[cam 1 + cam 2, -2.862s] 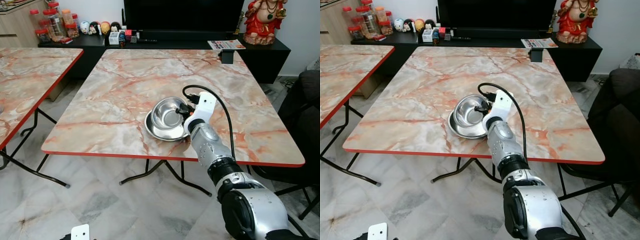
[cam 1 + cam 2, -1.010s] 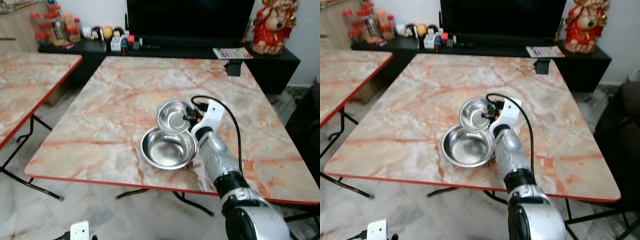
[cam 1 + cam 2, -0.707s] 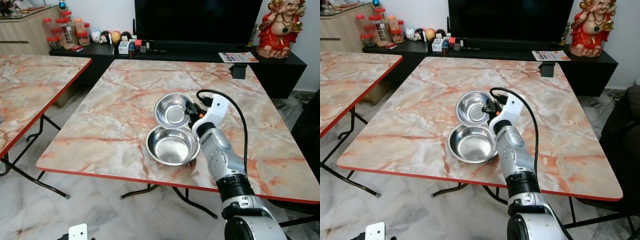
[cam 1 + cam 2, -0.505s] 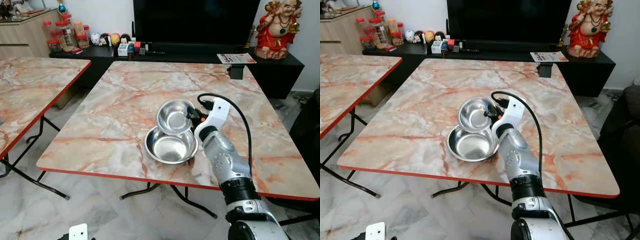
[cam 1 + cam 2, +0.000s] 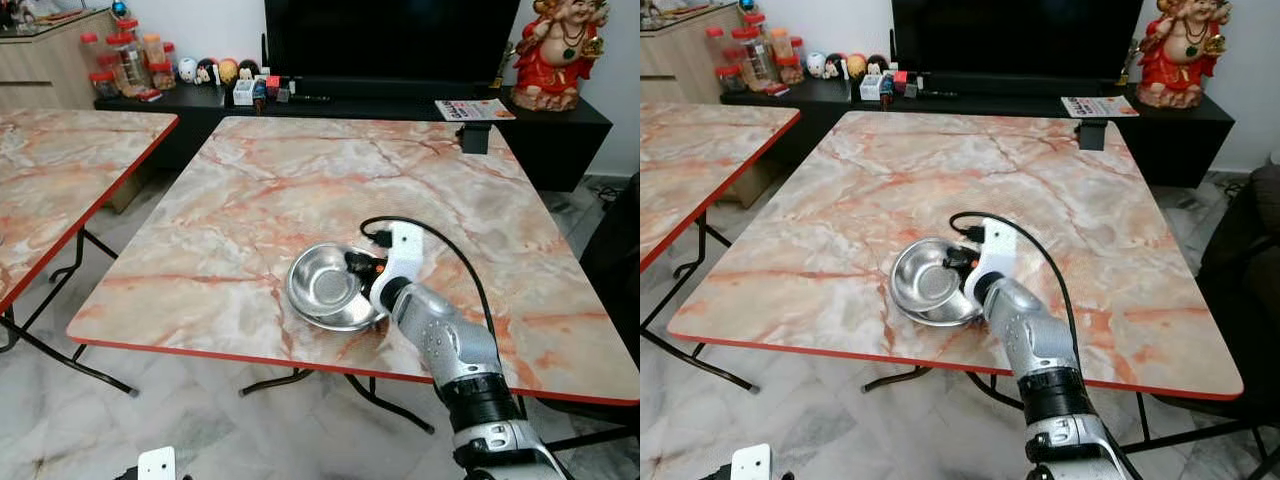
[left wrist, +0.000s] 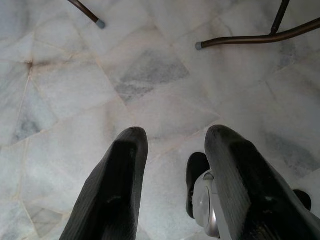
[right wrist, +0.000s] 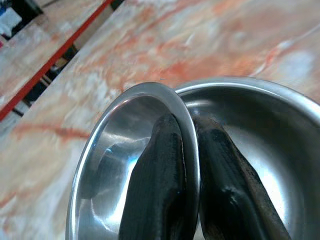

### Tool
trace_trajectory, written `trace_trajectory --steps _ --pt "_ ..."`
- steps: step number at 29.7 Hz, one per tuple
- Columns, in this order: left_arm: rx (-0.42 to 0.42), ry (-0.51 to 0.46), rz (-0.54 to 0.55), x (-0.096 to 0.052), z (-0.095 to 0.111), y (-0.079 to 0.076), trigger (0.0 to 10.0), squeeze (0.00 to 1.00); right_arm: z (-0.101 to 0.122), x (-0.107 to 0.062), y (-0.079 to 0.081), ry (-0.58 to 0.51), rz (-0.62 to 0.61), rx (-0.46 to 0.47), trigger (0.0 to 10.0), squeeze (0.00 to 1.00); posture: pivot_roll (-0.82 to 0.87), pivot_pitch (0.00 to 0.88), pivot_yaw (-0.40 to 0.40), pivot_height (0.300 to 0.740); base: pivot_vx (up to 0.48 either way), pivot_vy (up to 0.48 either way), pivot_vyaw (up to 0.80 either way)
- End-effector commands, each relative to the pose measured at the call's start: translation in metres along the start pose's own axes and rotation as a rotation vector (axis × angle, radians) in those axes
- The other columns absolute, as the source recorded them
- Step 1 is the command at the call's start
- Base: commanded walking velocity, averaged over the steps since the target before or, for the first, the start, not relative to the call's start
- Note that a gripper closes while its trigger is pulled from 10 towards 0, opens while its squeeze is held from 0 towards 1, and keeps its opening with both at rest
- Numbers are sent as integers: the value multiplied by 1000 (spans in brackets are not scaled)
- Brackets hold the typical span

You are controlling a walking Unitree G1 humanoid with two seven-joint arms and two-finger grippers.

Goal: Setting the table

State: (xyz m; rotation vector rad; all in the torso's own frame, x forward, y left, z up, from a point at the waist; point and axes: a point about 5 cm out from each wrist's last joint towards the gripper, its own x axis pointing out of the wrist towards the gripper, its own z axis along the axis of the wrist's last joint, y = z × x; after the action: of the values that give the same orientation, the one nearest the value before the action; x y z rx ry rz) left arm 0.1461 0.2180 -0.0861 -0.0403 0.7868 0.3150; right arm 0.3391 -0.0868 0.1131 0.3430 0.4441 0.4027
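A: Quick status, how far along are you?

B: Early, going by this. Two steel bowls sit near the front edge of the marble worktop (image 5: 300,170). The smaller bowl (image 5: 325,285) is tilted, nested partly inside the larger bowl (image 7: 260,130). No place looks set: I see no plates or cutlery, and neither bowl stands at a seat by itself. So nearly all of the setting is left, as far as I can judge.

A: And the right hand?

B: Your right hand (image 7: 192,165) is pinched on the rim of the smaller bowl. The wrist view is clear: one finger (image 7: 155,185) lies inside that bowl, the other lies outside it and within the larger one, with the thin rim between them. The gap is barely open, just the thickness of the steel. Call it a firm grip on the rim.

A: Is the bowl lifted?

B: Can't tell. It leans inside the larger bowl, and whether it touches the bottom is hidden by the rim and the wrist.

A: Left hand?

B: The left hand (image 6: 172,165) is idle, hanging low over the tiled floor (image 6: 125,75), fingers spread apart, nothing between them. Table leg feet (image 6: 235,40) lie ahead of it.

A: Anything else on the worktop?

B: A small dark box (image 5: 474,137) at the far edge, well apart from the bowls.
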Motion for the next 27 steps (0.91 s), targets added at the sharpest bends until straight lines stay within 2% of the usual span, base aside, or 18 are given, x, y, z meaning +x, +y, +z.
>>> trace_trajectory --steps 1,7,14,27 --pt "-3 -10 3 1 3 3 10000 0 5 -2 2 -13 9 -17 10000 0 7 0 13 732 0 0 0" --pt "0 -10 0 1 3 3 10000 0 -2 -3 -2 20 -23 -56 10000 0 5 0 16 732 0 0 0" --pt "-1 -15 -2 1 4 4 10000 0 9 -6 -16 -28 -133 -73 10000 0 6 0 20 732 0 0 0" --pt "-4 -49 -20 5 16 2 10000 0 14 -5 -13 -60 -132 -31 10000 0 8 0 28 732 0 0 0"
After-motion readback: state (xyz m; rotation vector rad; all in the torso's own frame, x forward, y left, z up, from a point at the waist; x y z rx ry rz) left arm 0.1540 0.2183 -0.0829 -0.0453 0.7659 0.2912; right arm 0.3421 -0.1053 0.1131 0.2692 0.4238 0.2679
